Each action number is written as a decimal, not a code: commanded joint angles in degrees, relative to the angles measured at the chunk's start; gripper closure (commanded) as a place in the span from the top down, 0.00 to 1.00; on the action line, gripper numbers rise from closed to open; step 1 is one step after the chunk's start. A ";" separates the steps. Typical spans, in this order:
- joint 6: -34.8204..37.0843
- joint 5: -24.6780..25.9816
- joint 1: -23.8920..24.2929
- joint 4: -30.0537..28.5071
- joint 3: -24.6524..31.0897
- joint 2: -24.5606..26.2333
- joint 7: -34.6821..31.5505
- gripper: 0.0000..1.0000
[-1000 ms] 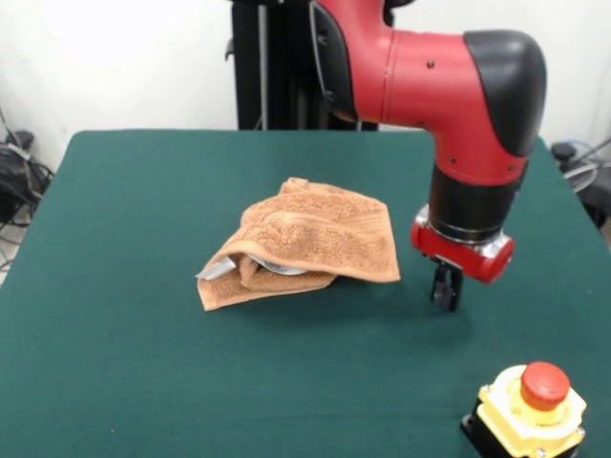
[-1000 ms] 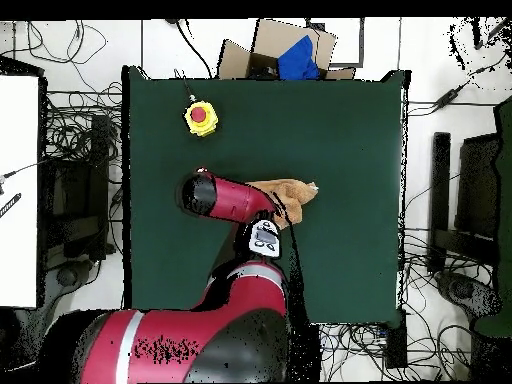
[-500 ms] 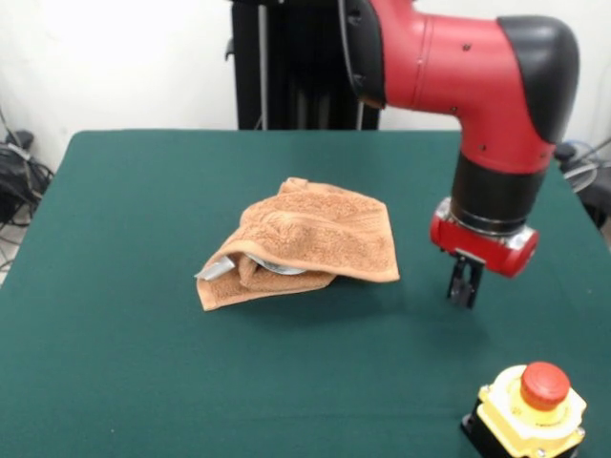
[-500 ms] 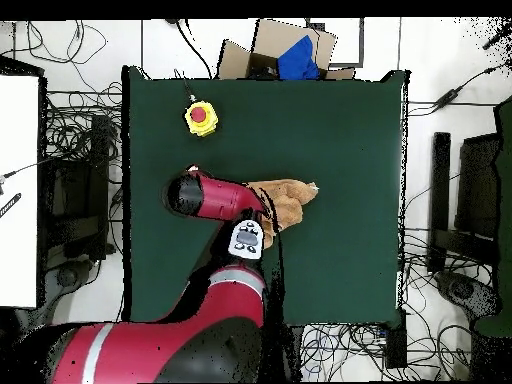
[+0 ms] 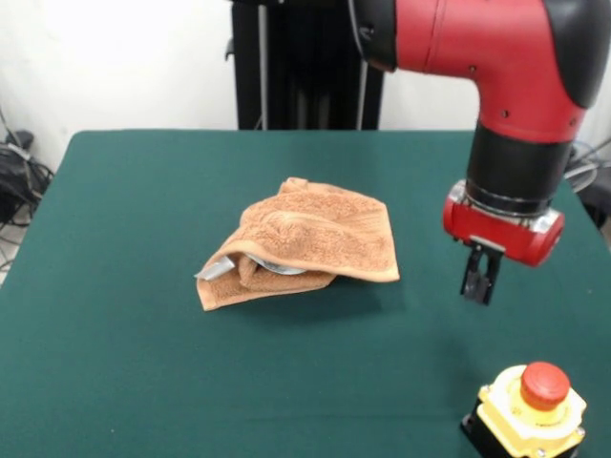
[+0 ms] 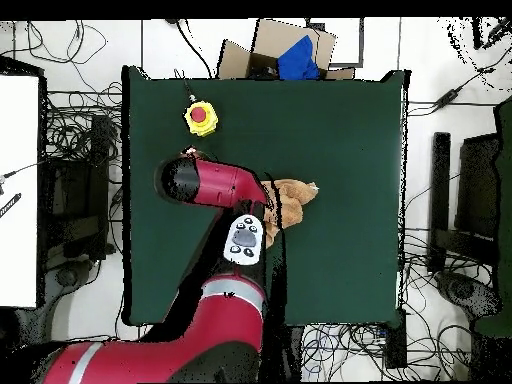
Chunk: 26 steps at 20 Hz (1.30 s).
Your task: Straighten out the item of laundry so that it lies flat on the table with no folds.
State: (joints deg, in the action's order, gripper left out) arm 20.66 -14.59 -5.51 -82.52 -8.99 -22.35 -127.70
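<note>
The orange-tan towel point(image 5: 310, 239) lies crumpled and folded over itself near the middle of the dark green table point(image 5: 134, 200). Its grey-white tag point(image 5: 216, 268) sticks out at its left edge. My gripper point(image 5: 478, 278) hangs to the right of the towel, a little above the table and well clear of it. Its black fingers look shut and hold nothing. In the overhead view the towel point(image 6: 294, 194) shows partly under my red arm point(image 6: 215, 185), which hides the gripper.
A yellow box with a red stop button point(image 5: 534, 405) stands at the near right of the table, close below my gripper; it also shows in the overhead view point(image 6: 201, 117). A cardboard box point(image 6: 285, 52) sits beyond the table's near edge.
My gripper has moved to the right in the front view, away from the towel, and risen slightly. The towel has not moved.
</note>
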 commanded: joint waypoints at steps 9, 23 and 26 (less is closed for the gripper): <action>7.28 4.28 3.73 -4.25 -0.52 -5.83 -1.10 0.00; 6.08 10.97 8.39 -7.75 2.09 -9.33 1.76 0.00; 5.55 12.14 9.25 -8.64 2.74 -9.80 1.95 0.00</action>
State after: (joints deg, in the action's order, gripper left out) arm 23.01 -6.11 2.57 -83.20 -10.23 -32.19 -127.70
